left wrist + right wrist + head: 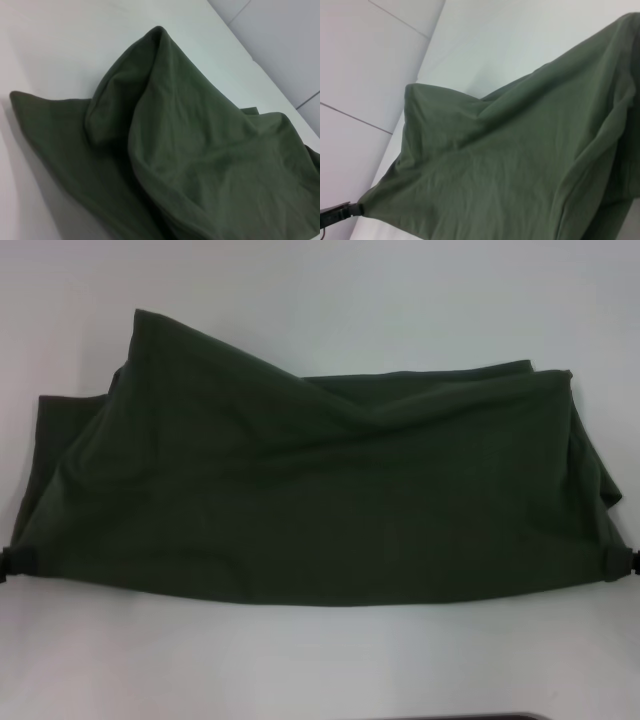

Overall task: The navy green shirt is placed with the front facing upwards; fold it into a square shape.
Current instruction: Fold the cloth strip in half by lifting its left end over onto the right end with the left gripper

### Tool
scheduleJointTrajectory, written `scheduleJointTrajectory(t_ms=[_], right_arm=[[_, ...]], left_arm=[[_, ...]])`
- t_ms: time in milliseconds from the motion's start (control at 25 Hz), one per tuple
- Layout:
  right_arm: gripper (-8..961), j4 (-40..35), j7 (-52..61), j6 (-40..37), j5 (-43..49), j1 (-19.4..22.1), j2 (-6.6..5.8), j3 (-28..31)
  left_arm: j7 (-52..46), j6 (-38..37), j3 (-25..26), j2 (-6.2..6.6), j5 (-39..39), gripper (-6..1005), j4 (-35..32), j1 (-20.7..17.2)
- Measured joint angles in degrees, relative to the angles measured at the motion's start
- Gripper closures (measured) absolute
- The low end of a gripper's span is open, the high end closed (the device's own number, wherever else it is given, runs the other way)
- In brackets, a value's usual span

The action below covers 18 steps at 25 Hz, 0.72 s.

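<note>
1. I see the navy green shirt [320, 500] stretched wide across the white table [320, 660], its near edge sagging in a shallow curve between two pinched corners.
2. Bare table lies in front of that near edge and behind the far folds, so I have open room on both sides; the cloth itself runs almost to both side edges of my head view.
3. My left gripper [12, 562] sits low at the shirt's left corner, clamped on the fabric, only its dark tip showing.
4. My right gripper [628, 562] mirrors it at the right corner, likewise closed on the cloth.
5. The far part is rumpled: one fold peaks up at the left rear [159, 35], with creases running diagonally toward the right.
6. In my right wrist view a dark fingertip [337, 212] pinches a stretched corner of the fabric.
</note>
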<state>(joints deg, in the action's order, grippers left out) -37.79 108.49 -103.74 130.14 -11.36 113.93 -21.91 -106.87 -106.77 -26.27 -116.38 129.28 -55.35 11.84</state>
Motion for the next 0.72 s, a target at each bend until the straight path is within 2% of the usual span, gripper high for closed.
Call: scheduleJointTrajectory(t_ms=[440, 720], right_arm=[[931, 0.3, -0.3, 0.8, 1.0, 1.4, 0.22, 2.2], [932, 0.6, 0.4, 2.0, 1.2, 2.2, 0.12, 2.6]], left_arm=[[1.2, 0.2, 0.5, -0.32, 4.3, 979, 1.6, -0.9], [1.2, 3.0, 0.5, 0.16, 7.9, 978, 4.7, 0.4]])
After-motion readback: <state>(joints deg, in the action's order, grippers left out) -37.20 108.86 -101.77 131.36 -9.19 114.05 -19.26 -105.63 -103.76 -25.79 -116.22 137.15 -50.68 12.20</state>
